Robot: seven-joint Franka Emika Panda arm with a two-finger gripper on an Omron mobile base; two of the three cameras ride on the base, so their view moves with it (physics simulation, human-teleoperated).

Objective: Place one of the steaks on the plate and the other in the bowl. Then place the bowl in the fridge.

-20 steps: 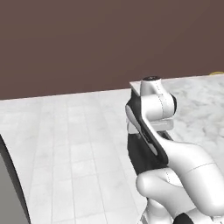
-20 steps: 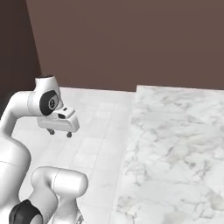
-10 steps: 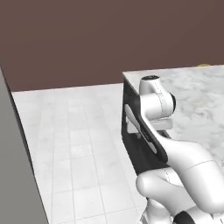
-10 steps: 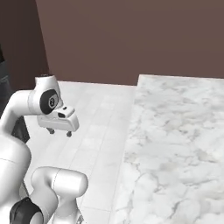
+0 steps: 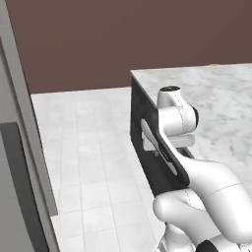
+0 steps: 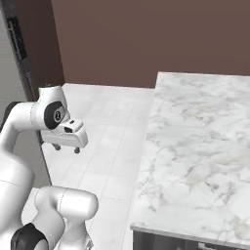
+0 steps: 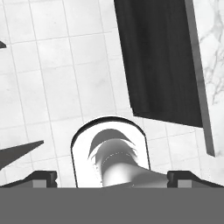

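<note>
My gripper (image 6: pixel 66 148) hangs over the tiled floor, pointing down, beside the end of the marble counter (image 6: pixel 195 141). It is open, and its two dark fingertips (image 7: pixel 41 177) stand far apart with nothing between them. The fridge (image 5: pixel 15 162) is a tall grey panel at the left edge of the left base view, with a long dark vertical handle (image 5: pixel 19 187). It also stands at the far left of the right base view as the fridge (image 6: pixel 10 73), and it looks shut. The steaks, the plate and the bowl are out of view.
The counter's dark end panel (image 5: pixel 147 147) drops to the floor just right of the arm and crosses the hand view as a dark slab (image 7: pixel 162 61). A brown wall (image 5: pixel 123 39) closes the back. White floor tiles (image 5: pixel 88 162) lie between fridge and counter.
The whole picture has shifted, so the base has moved: the fridge has come into view at the left and the counter's end sits farther away. The gripper stays open and in the same pose.
</note>
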